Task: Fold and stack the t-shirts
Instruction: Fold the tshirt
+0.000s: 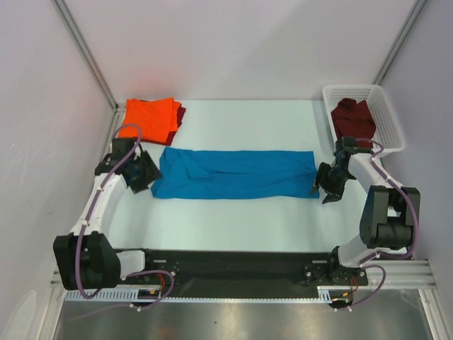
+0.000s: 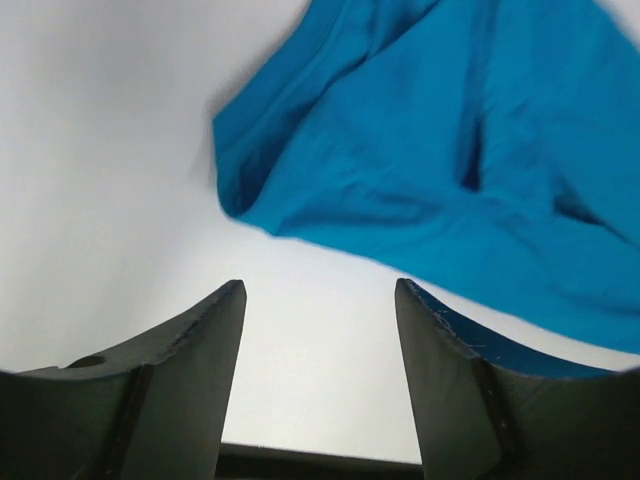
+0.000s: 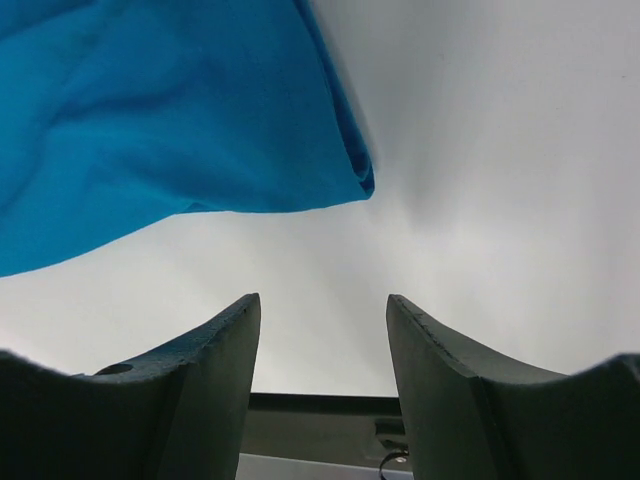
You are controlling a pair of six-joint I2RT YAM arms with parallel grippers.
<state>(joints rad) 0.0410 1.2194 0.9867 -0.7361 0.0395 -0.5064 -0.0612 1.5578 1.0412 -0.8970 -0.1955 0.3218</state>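
**Blue t-shirt laid out in a strip, both grippers released**

From the top view, the blue t-shirt (image 1: 233, 173) lies as a long strip across the middle of the white surface (image 1: 233, 219). The left gripper (image 1: 145, 173) sits at its left end and the right gripper (image 1: 329, 180) at its right end. A folded orange t-shirt (image 1: 148, 118) rests in the far left corner on a folded maroon t-shirt (image 1: 181, 113). A dark maroon t-shirt (image 1: 352, 119) lies in the white basket (image 1: 386, 106) at the far right corner.

In the left wrist view, the left gripper (image 2: 320, 290) has its jaws spread with nothing between them. The blue t-shirt (image 2: 450, 150) lies just ahead, partly hidden behind one finger.

In the right wrist view, the right gripper (image 3: 322, 300) also stands released over bare surface, and a corner of the blue t-shirt (image 3: 150, 110) lies ahead.
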